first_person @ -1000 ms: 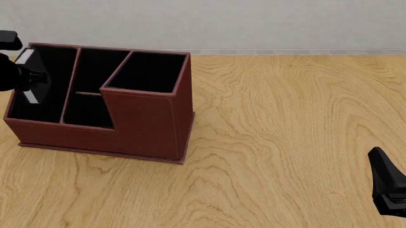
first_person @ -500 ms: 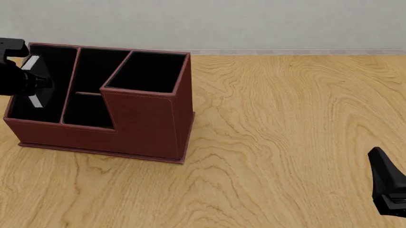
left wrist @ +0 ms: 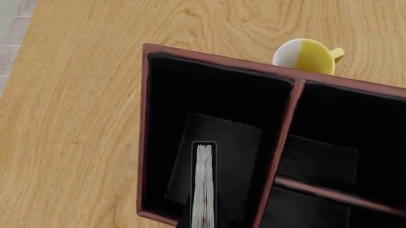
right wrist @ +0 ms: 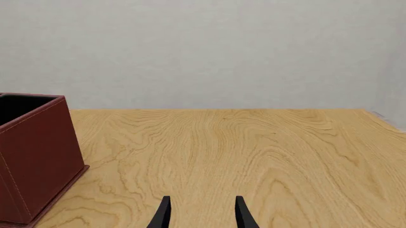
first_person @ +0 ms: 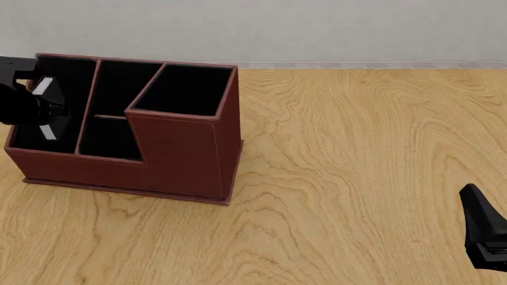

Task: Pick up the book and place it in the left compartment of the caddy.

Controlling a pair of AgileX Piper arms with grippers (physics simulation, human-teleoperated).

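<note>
Our left tool (first_person: 35,110) grips the book (left wrist: 204,183) upright inside the left compartment (left wrist: 209,109) of the caddy (first_person: 186,157). Our right tool (right wrist: 201,213) hangs with fingers parted, holding nothing, over the worktop (first_person: 357,148).

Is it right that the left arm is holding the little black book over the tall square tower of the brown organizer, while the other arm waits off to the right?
Not quite. The left gripper holds the book over the long narrow left compartment of the caddy, not the tall tower. The left wrist view shows its white page edge inside that slot. The right gripper does wait off to the right.
</note>
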